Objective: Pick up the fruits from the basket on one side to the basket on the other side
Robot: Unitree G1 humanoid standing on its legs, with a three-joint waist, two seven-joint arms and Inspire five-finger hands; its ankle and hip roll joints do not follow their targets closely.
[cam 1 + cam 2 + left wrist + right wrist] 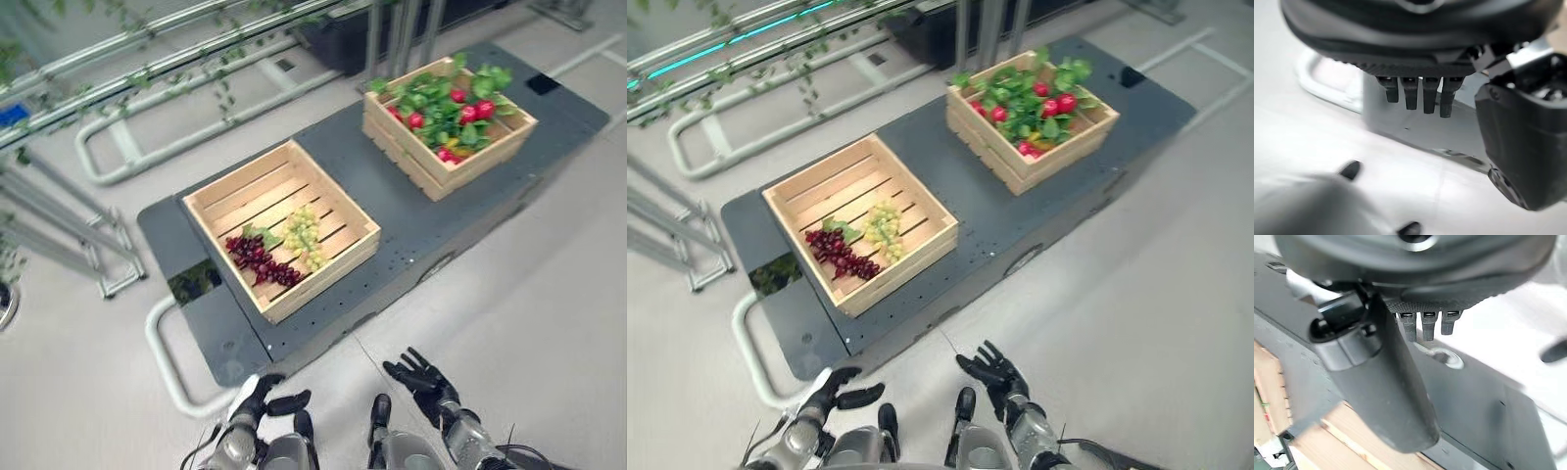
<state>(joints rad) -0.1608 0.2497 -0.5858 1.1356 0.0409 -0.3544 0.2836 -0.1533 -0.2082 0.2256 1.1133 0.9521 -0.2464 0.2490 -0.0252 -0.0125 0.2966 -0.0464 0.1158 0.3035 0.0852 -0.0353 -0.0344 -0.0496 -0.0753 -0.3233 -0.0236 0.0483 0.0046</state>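
floor: pale grey floor [549,294] all around, with light metal railings [176,137] and trailing green vines behind the platform.
worktop: dark grey low platform [411,225] running from lower left to upper right, with a white tube handle [167,362] curving round its near left end.
near crate: open wooden slatted crate [343,257] on the left part of the worktop, set at an angle.
fruit in near crate: dark red grapes [260,259] and green grapes [304,233] lying side by side on the crate floor, touching or nearly so.
far crate: second wooden crate [411,162] at the right, far end of the worktop, well apart from the near crate.
fruit in far crate: red round fruits [470,110] among a heap of green leaves [436,93]; it is hard to tell what kind they are.
left robot hand: low in front of the worktop [260,401], over the floor, fingers loosely extended, holding nothing.
right robot hand: low beside it [421,377], fingers spread and released, holding nothing; its wrist view looks onto the worktop edge and a crate side.
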